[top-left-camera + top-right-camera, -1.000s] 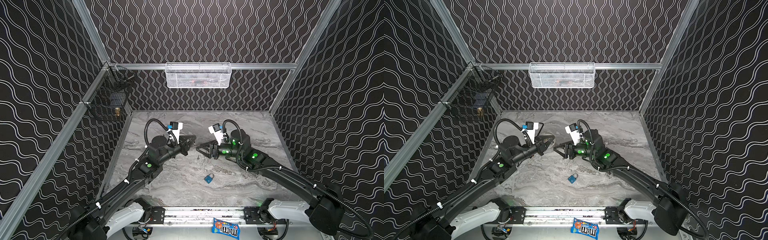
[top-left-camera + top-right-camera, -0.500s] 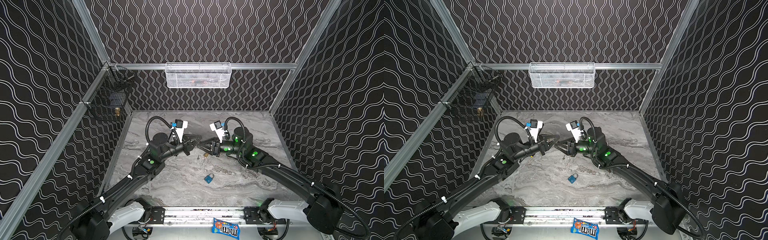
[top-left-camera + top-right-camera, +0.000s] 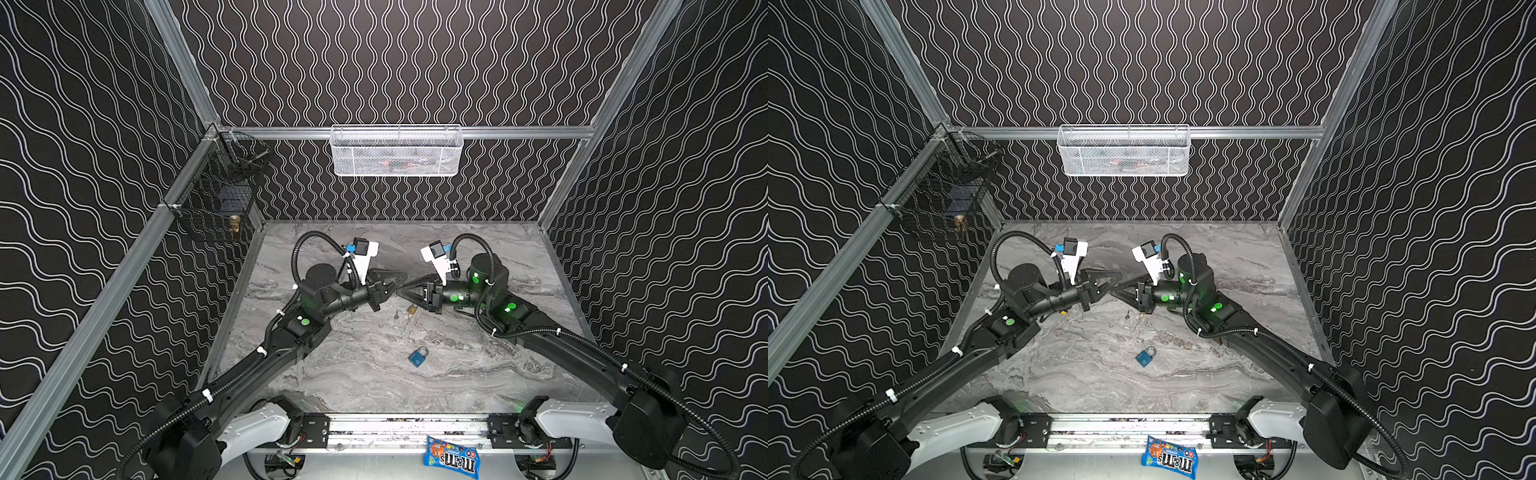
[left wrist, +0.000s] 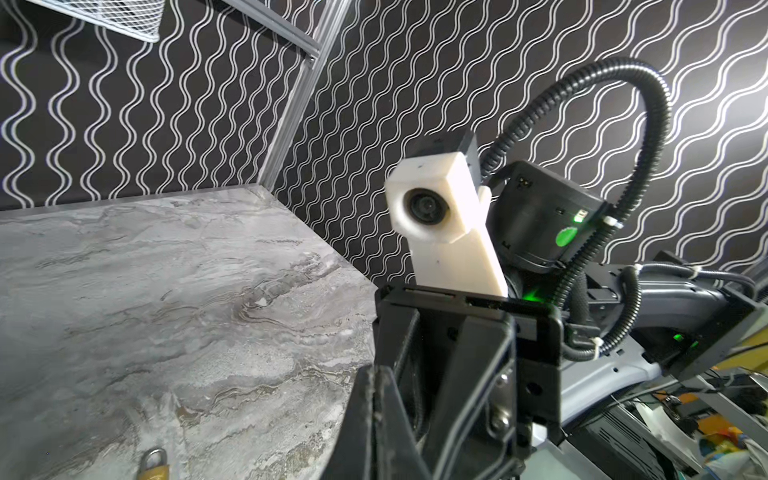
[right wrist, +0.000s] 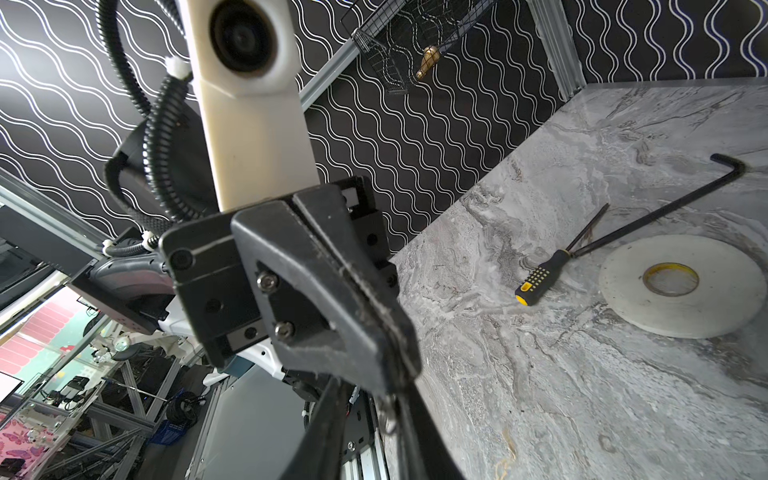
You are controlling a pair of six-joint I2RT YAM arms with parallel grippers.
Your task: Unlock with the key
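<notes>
Slippage threatens: left gripper [image 3: 397,281] clamped tight, contents hidden; right gripper [image 3: 405,289] narrowly open around its tip. Any key passed could drop onto the worktop [image 3: 478,374].

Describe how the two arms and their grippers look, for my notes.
Both arms, left arm and right arm, are black with round green markers on white base shells. Ribbed black conduit loops over each wrist, held by white ties. The left gripper and right gripper have black tapered fingers under white camera mounts.
</notes>
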